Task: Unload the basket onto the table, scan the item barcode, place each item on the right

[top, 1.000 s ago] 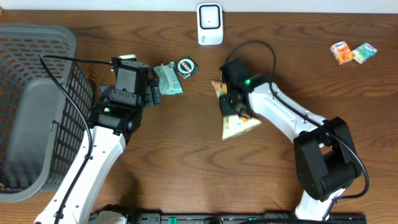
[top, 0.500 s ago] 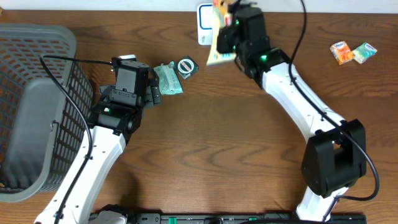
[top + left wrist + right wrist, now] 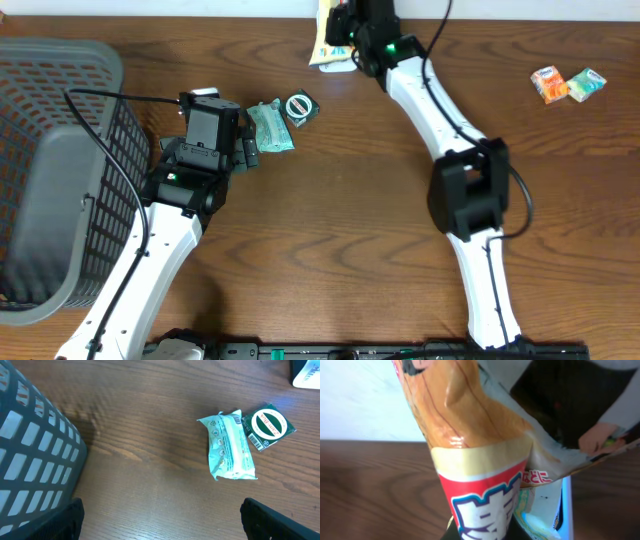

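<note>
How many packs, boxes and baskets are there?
Packs: 4 (yellow bag, green pack, orange packet, light green packet)
Green box: 1
Basket: 1
Total: 6

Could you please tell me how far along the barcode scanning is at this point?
Done: the right pincer is shut on the yellow packet and has it up off the table. In hand: the packet is held right at the scanner; whether it has read cannot be seen. To do: the green pack and tin lie on the table before the open, empty left pincer.
</note>
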You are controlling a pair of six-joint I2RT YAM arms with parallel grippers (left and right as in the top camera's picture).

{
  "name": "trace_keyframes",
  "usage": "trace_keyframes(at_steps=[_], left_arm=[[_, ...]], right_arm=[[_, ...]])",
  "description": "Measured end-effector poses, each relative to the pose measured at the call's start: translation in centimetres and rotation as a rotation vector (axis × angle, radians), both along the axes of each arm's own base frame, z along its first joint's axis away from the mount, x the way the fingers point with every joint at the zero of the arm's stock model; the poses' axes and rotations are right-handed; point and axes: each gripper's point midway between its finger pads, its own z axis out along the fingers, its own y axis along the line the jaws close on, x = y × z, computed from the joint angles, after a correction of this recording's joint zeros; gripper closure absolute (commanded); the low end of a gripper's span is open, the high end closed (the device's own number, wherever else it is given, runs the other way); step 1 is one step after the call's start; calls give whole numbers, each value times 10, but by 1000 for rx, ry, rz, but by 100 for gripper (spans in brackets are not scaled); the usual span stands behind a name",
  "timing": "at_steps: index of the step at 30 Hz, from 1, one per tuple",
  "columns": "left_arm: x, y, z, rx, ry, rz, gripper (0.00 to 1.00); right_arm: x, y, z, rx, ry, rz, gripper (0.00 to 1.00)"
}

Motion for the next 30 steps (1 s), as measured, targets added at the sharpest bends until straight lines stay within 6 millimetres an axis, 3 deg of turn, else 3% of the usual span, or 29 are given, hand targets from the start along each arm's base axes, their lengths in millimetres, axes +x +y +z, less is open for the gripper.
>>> trace_keyframes(at_steps=[3, 6, 12, 17, 22, 25, 30], left_arm=[[0, 0, 0, 0, 0, 0, 2], [0, 0, 0, 0, 0, 0, 2], [0, 0, 0, 0, -1, 0, 2], [0, 0, 0, 0, 0, 0, 2], [0, 0, 0, 0, 0, 0, 2], [0, 0, 0, 0, 0, 0, 2], [0, 0, 0, 0, 0, 0, 2]], right_arm=[[6, 1, -20, -17, 28, 0, 99], [6, 0, -22, -30, 30, 2, 99], [9, -6, -2, -53, 8, 5, 99], [12, -34, 26, -83, 9, -30, 99], [10, -99, 46, -203, 44, -111, 99], [3, -155, 38, -342, 113, -194, 99], [-24, -267, 9, -625, 300, -354, 99]])
